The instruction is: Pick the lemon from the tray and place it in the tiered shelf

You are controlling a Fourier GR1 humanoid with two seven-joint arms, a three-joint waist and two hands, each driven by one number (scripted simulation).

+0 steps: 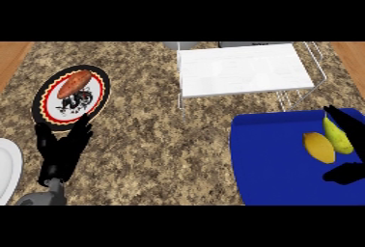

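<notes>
The yellow lemon (318,147) lies on the blue tray (274,159) near its right side. A longer yellow-green fruit (338,135) lies right beside it. My right hand (348,173) comes in from the right edge and is open. Its fingers (354,124) reach past the far side of the yellow-green fruit, and its thumb sits just below and right of the lemon, apart from it. The white tiered shelf (242,70) stands behind the tray on thin wire legs. My left hand (64,147) rests open at the lower left, fingers up.
A round black-rimmed patterned plate (51,103) with a reddish-brown food item (74,83) sits at the far left, just above my left hand. A white dish (7,166) shows at the left edge. Speckled stone counter (157,135) lies between plate and tray.
</notes>
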